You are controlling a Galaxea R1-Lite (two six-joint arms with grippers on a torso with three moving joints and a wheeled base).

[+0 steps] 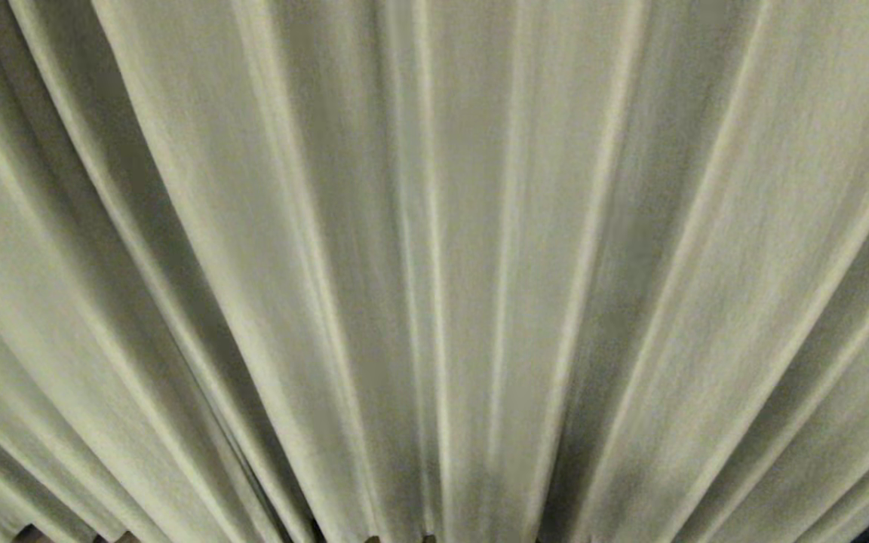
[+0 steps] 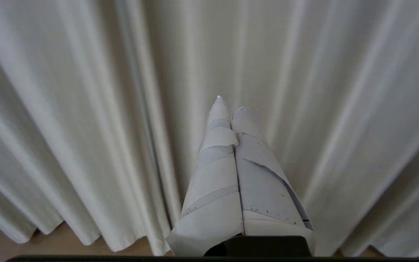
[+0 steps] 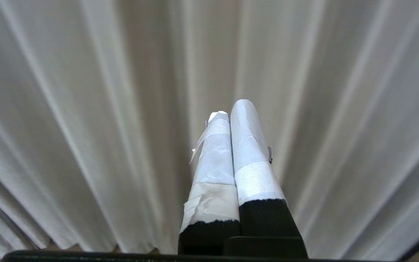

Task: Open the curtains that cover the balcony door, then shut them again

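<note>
Curtains [image 1: 434, 264] drawn across view; both grippers' jaws closed, empty, facing fabric.

Curtains [image 1: 434, 264] hung drawn shut straight ahead, pleated fabric walling off whole front, no gap between folds wide enough for hand. Left hand [image 2: 230, 105] pointed at folds, fingers pressed together, fabric close beyond tips. Right hand [image 3: 233, 109] likewise, fingers together, cloth close ahead. Only clear strip: bare floor [image 2: 67, 245] under wavy hem, near left hand.
</note>
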